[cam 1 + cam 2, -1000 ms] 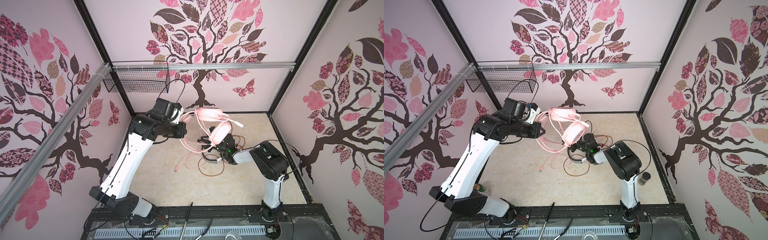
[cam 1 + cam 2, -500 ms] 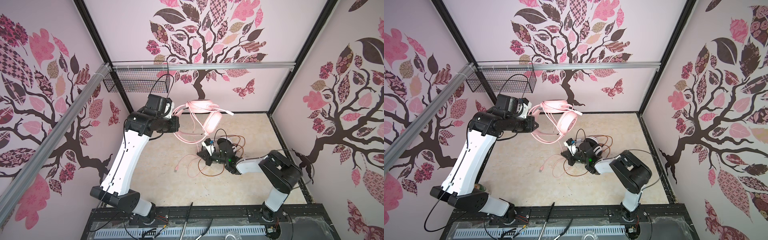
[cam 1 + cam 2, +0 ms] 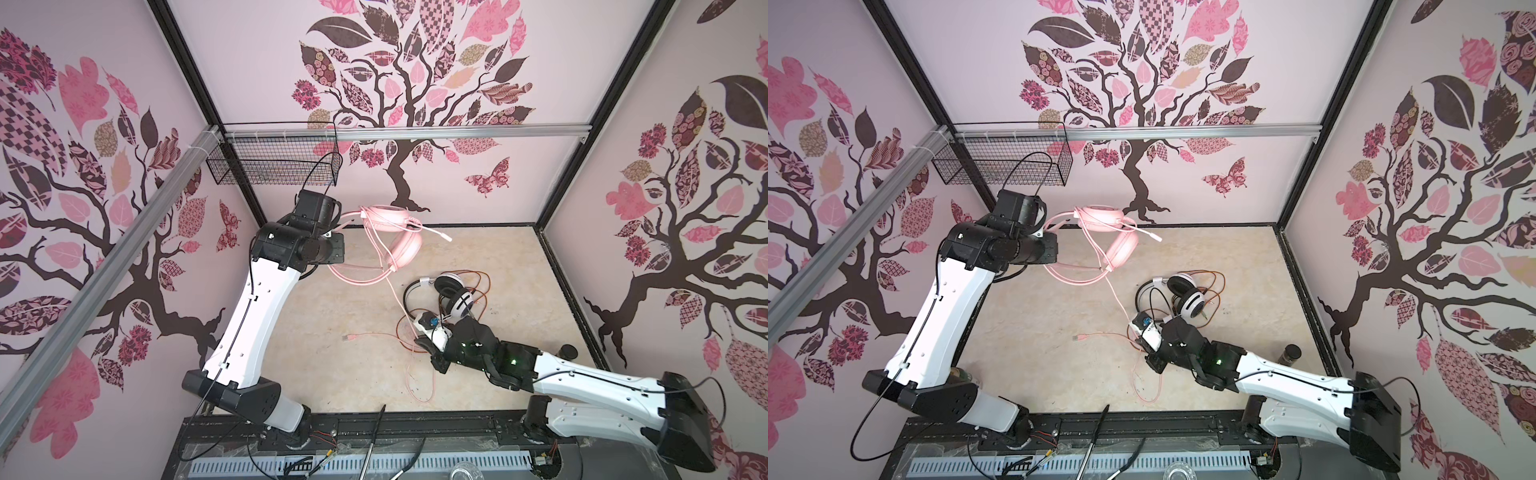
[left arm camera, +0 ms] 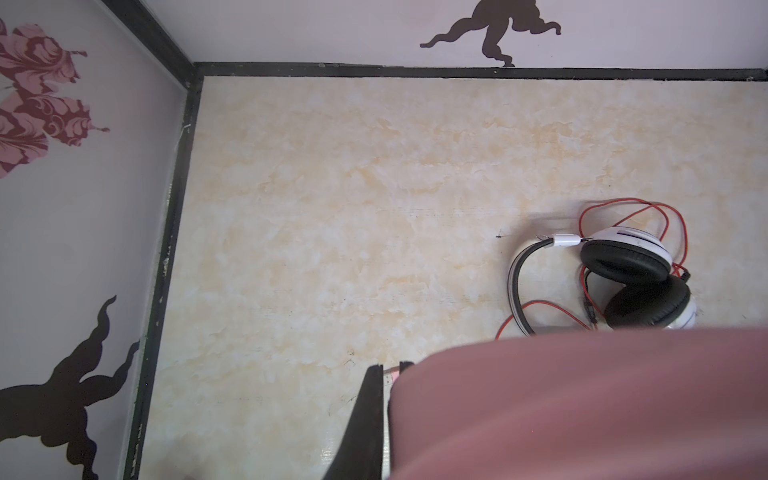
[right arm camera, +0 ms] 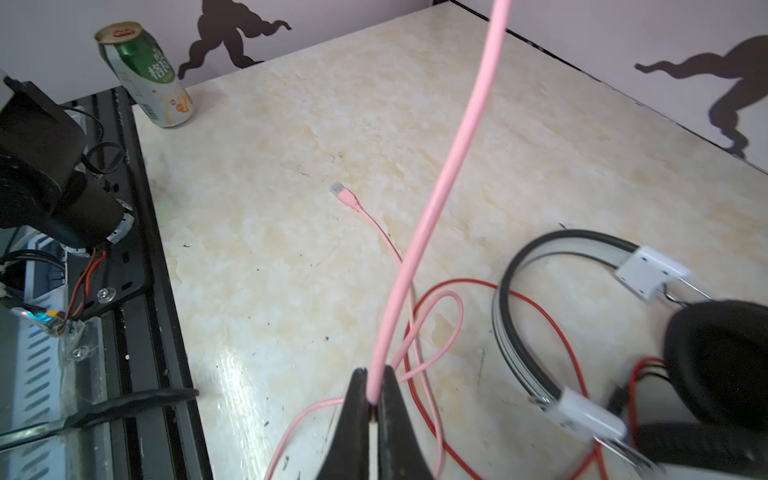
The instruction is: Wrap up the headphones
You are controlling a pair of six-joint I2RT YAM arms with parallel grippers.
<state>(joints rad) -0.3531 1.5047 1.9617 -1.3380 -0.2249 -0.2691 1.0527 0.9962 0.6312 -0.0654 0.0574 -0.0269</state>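
Pink headset [image 3: 390, 224] hangs above the table [image 3: 332, 332] near the back wall and the wire basket [image 3: 274, 162], with your left claw [image 4: 392, 365] pinched together on its band. Your right claw [image 5: 376, 370] is clamped on the pink cord [image 5: 440, 195], low beside the white-and-black headset [image 3: 451, 293] lying on the table. A second ago the two claws were close together mid-table; now they are well apart, the cord stretched between them.

chinese white lettering, barely legible, on green can [image 5: 145, 75]
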